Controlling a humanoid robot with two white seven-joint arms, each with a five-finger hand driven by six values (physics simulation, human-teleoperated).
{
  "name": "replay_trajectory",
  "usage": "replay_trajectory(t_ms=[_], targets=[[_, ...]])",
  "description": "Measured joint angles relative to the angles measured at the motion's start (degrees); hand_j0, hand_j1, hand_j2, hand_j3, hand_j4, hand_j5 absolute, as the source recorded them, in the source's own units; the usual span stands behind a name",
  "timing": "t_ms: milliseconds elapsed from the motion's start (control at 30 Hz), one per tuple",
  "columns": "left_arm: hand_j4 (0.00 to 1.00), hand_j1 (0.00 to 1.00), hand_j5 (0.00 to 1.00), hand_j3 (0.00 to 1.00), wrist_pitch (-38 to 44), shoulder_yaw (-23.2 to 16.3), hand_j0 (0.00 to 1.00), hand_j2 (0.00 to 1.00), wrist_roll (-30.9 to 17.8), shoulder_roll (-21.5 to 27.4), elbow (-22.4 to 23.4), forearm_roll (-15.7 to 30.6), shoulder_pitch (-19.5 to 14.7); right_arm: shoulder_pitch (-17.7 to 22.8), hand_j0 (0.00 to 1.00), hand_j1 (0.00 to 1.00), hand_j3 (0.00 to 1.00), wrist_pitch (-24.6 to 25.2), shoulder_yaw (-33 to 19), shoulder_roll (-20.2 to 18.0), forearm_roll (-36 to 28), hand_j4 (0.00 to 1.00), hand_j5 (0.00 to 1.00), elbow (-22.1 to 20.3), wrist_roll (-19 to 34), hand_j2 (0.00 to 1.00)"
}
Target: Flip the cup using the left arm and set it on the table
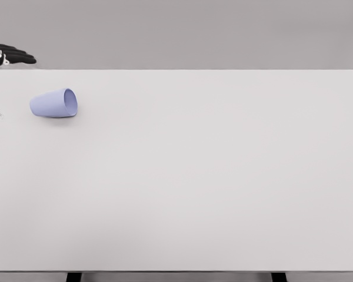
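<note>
At the far left edge the left robot hand [6, 56] shows black fingers stretched out and apart, gripping nothing. Near it, toward the bench's [212, 176] back left corner, the pale lavender cup [54, 103] lies on its side, mouth facing right.

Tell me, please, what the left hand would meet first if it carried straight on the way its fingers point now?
The left hand shows at the upper left edge, its dark fingers extended rightward along the table's far edge. That line looks free; the lilac cup lies on its side nearer the camera, apparently off it, though depth is unclear.
</note>
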Motion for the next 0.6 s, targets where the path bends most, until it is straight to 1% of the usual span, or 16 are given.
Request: replay_trajectory(t_ms=[33,100,133,167,200,233,267,300,333,400,433,500,600], targets=[[1.0,1.0,1.0,1.0,-0.1,-0.5,1.0,1.0,0.5,1.5,-0.1,0.9,0.0,0.0,1.0,1.0,1.0,0.0,0.0,0.0,0.0,1.0,1.0,0.0,0.0,1.0],[1.0,1.0,1.0,1.0,-0.1,-1.1,1.0,1.0,-0.5,3.2,-0.6,3.9,-0.1,0.0,1.0,1.0,1.0,0.0,0.0,0.0,0.0,1.0,1.0,0.0,0.0,1.0],[1.0,1.0,1.0,1.0,0.8,-1.2,1.0,1.0,-0.9,3.3,-0.8,5.4,-0.1,0.0,1.0,1.0,1.0,0.0,0.0,0.0,0.0,1.0,1.0,0.0,0.0,1.0],[1.0,1.0,1.0,1.0,3.7,-1.3,1.0,1.0,-1.1,2.6,-1.1,6.9,-0.3,0.0,1.0,1.0,1.0,0.0,0.0,0.0,0.0,1.0,1.0,0.0,0.0,1.0],[1.0,1.0,1.0,1.0,8.3,-1.4,1.0,1.0,-1.3,0.8,-1.3,8.1,-0.8,0.0,1.0,1.0,1.0,0.0,0.0,0.0,0.0,1.0,1.0,0.0,0.0,1.0],[1.0,1.0,1.0,1.0,13.7,-1.5,1.0,1.0,-1.6,-2.0,-1.4,8.9,-2.1,0.0,1.0,1.0,1.0,0.0,0.0,0.0,0.0,1.0,1.0,0.0,0.0,1.0],[1.0,1.0,1.0,1.0,18.9,-1.8,1.0,1.0,-1.9,-4.9,-1.5,9.6,-2.5,0.0,1.0,1.0,1.0,0.0,0.0,0.0,0.0,1.0,1.0,0.0,0.0,1.0],[1.0,1.0,1.0,1.0,24.0,-2.6,1.0,1.0,-2.1,-7.8,-1.6,10.4,-4.4,0.0,1.0,1.0,1.0,0.0,0.0,0.0,0.0,1.0,1.0,0.0,0.0,1.0],[1.0,1.0,1.0,1.0,30.0,-3.5,1.0,1.0,-2.3,-10.7,-1.7,11.3,-7.7,0.0,1.0,1.0,1.0,0.0,0.0,0.0,0.0,1.0,1.0,0.0,0.0,1.0],[1.0,1.0,1.0,1.0,41.0,-5.5,1.0,1.0,-1.7,-14.7,-2.9,11.9,-8.3,0.0,1.0,1.0,1.0,0.0,0.0,0.0,0.0,1.0,1.0,0.0,0.0,1.0],[1.0,1.0,1.0,1.0,44.8,-6.6,1.0,1.0,-1.0,-15.2,-3.8,11.8,-8.3,0.0,1.0,1.0,1.0,0.0,0.0,0.0,0.0,1.0,1.0,0.0,0.0,1.0],[0.99,0.99,0.99,0.99,49.5,-8.7,0.99,0.99,-0.1,-14.2,-5.7,11.7,-8.3,0.0,1.0,1.0,1.0,0.0,0.0,0.0,0.0,1.0,1.0,0.0,0.0,1.0],[1.0,1.0,1.0,1.0,53.0,-10.8,1.0,1.0,1.7,-11.8,-6.9,12.1,-8.3,0.0,1.0,1.0,1.0,0.0,0.0,0.0,0.0,1.0,1.0,0.0,0.0,1.0]])
